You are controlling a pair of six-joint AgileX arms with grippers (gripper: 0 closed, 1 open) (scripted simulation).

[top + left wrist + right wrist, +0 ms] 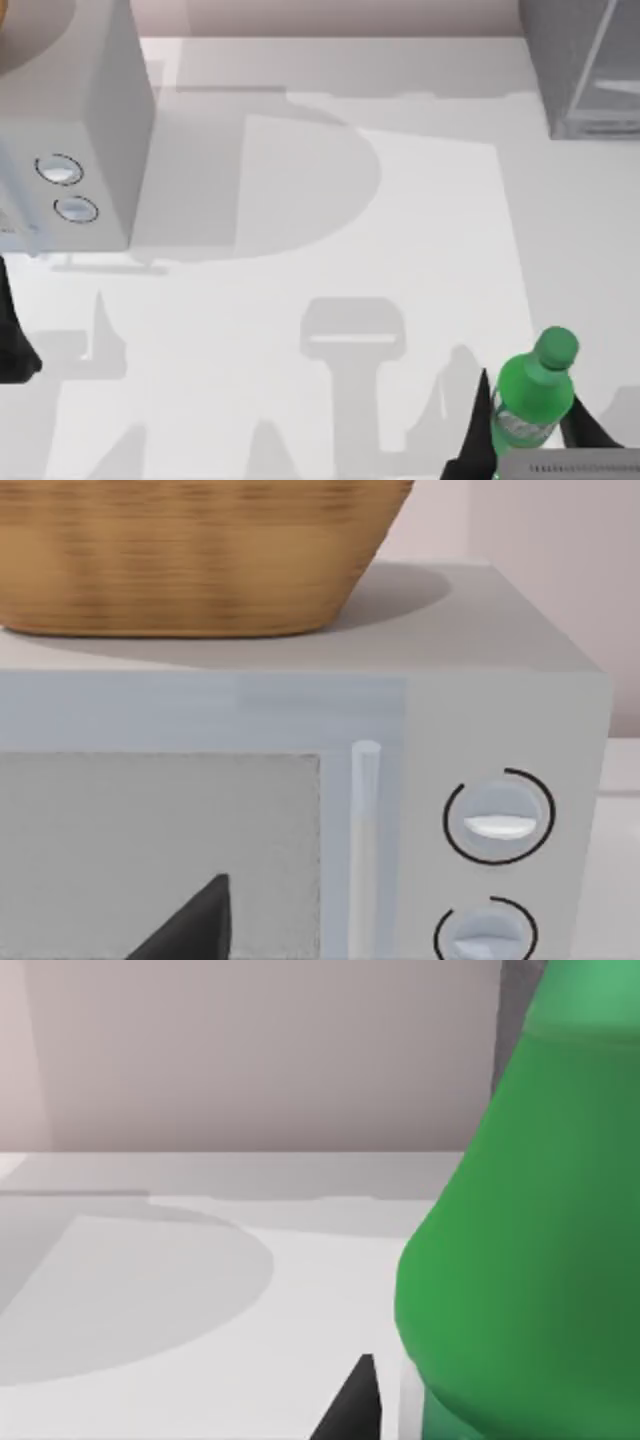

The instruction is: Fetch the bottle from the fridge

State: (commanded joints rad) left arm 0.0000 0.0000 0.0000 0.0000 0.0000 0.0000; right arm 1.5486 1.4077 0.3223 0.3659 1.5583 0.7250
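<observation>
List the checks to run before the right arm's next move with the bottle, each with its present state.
1. Right gripper fingers on either side of the bottle: ok.
2. Firm clamp on the bottle: cannot tell.
3. Bottle out of the fridge, at the table's near right: ok.
4. Bottle capped and roughly upright: ok.
5. Left gripper off at the table's left edge, away from the bottle: ok.
6. Grey box with dials, basket on it, far from the bottle: ok.

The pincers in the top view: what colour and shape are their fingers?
Right pincer: two black fingers tapering to pointed tips, below them a grey ribbed part. Left pincer: a black, slim, pointed piece at the table's left edge. No cables or markings are visible.
</observation>
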